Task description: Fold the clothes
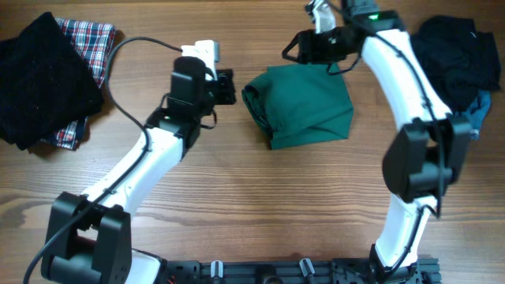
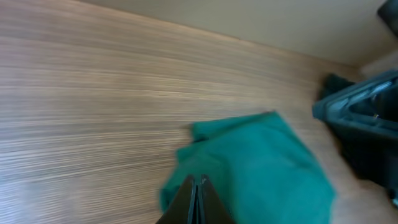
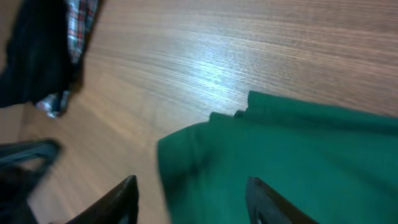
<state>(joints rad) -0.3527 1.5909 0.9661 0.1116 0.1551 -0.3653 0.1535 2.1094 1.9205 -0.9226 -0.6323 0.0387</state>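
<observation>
Well apart from the clothes [image 1: 304,102] lie a black knit [image 1: 39,79] and plaid cloth [image 1: 95,43].

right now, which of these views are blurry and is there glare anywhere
Overhead: sharp and evenly lit, the green garment shows crisp folds. Left wrist: blurred throughout, the garment's edges are soft and the wood grain streaks. Right wrist: also blurred, with a pale glare patch on the table just beyond the garment.

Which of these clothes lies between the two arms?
The plain green garment mid-table. The black knit and plaid cloth sit far left; a dark heap lies far right.
</observation>
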